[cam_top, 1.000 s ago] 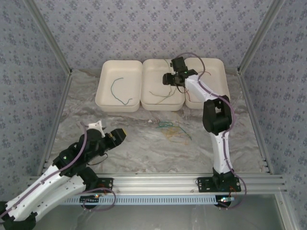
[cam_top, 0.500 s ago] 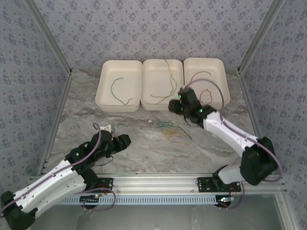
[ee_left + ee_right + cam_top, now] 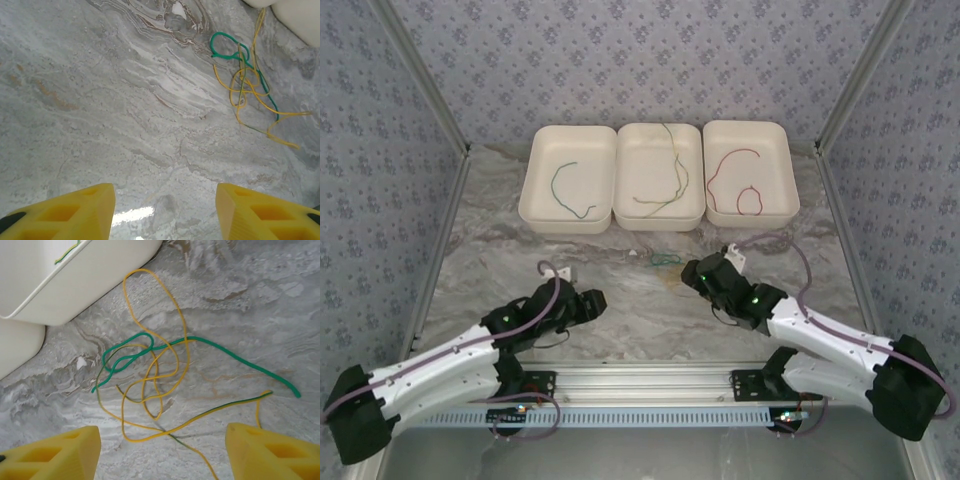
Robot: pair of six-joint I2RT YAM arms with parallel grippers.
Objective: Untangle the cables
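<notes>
Green and yellow cables (image 3: pixel 150 351) lie tangled on our marble bench (image 3: pixel 640 312), just in front of the middle tray (image 3: pixel 660 223). Our left fingers (image 3: pixel 75 210) and right fingers (image 3: pixel 262 445) gape wide, empty, nearer us than that tray.

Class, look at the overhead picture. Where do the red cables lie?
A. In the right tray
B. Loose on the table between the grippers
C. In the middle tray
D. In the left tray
A: the red cables lie inside the right tray, whereas the left tray holds a green cable.
</notes>
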